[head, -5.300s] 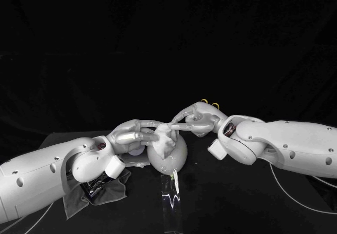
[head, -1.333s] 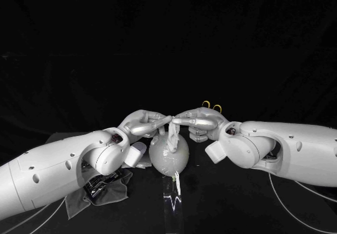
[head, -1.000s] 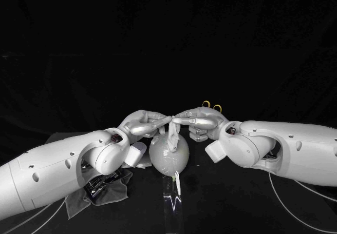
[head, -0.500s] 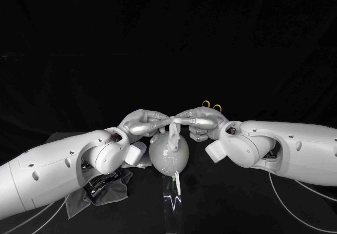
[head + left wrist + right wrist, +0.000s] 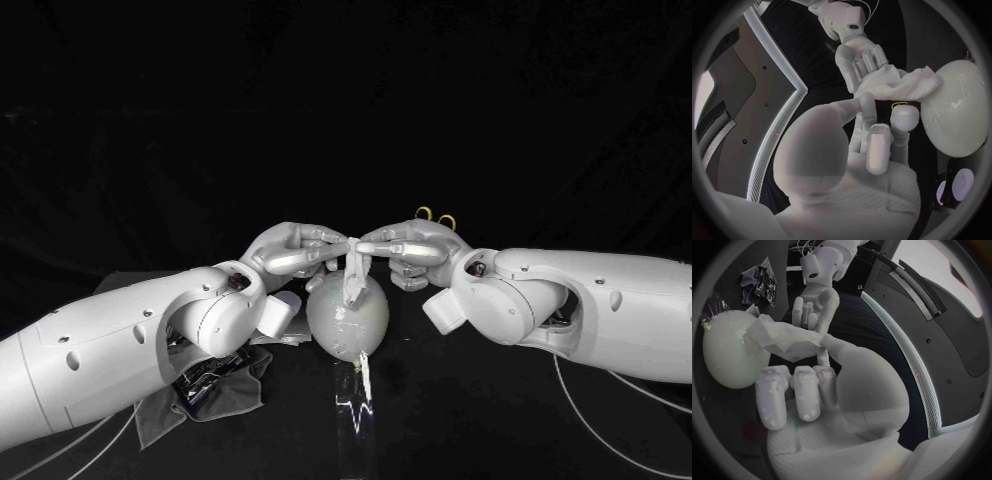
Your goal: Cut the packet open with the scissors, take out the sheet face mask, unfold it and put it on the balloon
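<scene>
Left robot hand [image 5: 296,252] and right robot hand [image 5: 408,250] each pinch the mask [image 5: 351,264], bunched between them over the balloon [image 5: 346,318]. I've kept it at about the same height since 5 s ago. Both hands still move slowly.

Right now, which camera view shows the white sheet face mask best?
The left wrist view: the crumpled white sheet face mask spreads wide between the left hand, right hand and pale balloon. The right wrist view shows it almost as well; the head view, just a narrow strip between the hands.
</scene>
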Robot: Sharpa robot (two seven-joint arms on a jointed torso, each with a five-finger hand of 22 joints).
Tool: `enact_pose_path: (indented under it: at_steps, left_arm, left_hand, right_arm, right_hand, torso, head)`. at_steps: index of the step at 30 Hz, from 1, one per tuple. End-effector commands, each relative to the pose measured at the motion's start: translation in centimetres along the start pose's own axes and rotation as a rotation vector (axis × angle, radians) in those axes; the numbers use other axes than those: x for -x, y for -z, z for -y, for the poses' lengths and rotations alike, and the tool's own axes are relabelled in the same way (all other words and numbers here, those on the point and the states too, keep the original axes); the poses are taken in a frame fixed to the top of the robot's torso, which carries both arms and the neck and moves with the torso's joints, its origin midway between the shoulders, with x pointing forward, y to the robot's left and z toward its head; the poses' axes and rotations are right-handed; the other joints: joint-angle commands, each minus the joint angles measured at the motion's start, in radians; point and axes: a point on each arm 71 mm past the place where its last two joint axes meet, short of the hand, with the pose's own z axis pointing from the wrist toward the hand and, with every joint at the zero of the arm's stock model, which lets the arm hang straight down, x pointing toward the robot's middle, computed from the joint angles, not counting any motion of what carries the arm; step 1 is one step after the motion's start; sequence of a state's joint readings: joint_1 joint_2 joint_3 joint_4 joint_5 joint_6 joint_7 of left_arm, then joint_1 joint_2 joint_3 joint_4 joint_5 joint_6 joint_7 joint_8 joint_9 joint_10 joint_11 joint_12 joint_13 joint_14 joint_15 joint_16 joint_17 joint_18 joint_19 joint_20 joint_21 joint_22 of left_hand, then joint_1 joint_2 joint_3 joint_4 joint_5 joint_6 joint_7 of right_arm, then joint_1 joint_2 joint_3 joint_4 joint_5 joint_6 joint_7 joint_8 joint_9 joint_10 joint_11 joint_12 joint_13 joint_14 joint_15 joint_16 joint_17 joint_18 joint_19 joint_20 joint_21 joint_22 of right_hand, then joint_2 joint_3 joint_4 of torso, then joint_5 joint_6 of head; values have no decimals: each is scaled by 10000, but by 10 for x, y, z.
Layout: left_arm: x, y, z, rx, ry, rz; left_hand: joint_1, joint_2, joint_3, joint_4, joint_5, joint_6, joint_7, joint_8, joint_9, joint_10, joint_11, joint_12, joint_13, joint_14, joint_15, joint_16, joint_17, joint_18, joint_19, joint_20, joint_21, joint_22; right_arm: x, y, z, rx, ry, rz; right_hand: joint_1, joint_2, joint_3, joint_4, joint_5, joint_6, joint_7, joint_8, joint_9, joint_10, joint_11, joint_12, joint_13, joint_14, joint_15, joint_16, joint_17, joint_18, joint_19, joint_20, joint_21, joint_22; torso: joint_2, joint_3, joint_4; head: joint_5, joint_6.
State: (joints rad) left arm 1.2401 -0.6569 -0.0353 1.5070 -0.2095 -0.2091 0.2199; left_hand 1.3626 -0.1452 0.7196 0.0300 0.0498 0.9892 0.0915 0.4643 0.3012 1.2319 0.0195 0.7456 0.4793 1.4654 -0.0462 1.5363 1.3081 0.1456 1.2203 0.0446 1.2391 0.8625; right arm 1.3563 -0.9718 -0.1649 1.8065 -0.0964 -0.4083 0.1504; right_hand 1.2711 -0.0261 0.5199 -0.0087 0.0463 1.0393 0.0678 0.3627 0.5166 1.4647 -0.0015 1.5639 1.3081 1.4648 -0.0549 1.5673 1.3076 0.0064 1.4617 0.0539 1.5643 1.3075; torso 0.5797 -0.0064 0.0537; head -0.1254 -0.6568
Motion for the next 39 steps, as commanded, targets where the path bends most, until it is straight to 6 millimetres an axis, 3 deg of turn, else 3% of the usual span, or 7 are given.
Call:
enact_pose_path:
  at_steps: [1, 25, 39]
  left_arm:
    - [2, 0, 3, -200, 38, 197]
    - [12, 5, 1, -119, -6, 544]
    - [21, 13, 4, -472, 459, 946]
  left_hand:
    - [-100, -5, 87, -23, 21, -59, -6, 152, 1435, 198, -130, -4, 24, 785, -91, 44, 1620, -112, 63, -18, 61, 29]
    - [-272, -45, 311, -138, 19, -78, -13, 192, 1588, 220, -137, 9, 74, 790, -98, 43, 1624, -117, 74, -26, 104, 76]
    - [-308, -51, 369, -175, 21, -79, -19, 205, 1631, 232, -143, 14, 87, 793, -103, 45, 1632, -129, 108, -29, 143, 146]
  right_arm:
    - [1, 1, -2, 252, 120, 13]
    - [12, 2, -3, 487, 200, 527]
    - [41, -4, -17, 945, 474, 1527]
  right_hand:
    - [36, 106, 62, -4, 23, 73, 14, 68, 371, 1061, -24, 69, 2627, 1060, -72, 35, 2632, -64, 1091, -55, 65, 2633]
    - [41, 97, 94, -35, 22, 46, 10, 123, 420, 1061, -28, 69, 2627, 1060, -74, 35, 2632, -64, 1091, -55, 65, 2633]
    - [49, 85, 127, -69, 23, 18, 8, 170, 462, 1061, -30, 69, 2627, 1060, -76, 35, 2632, -64, 1091, -55, 65, 2633]
  torso:
    - [1, 2, 2]
    - [1, -2, -4]
    - [-2, 0, -4]
  head:
    - [-6, 10]
    - [-18, 31]
    - [-82, 50]
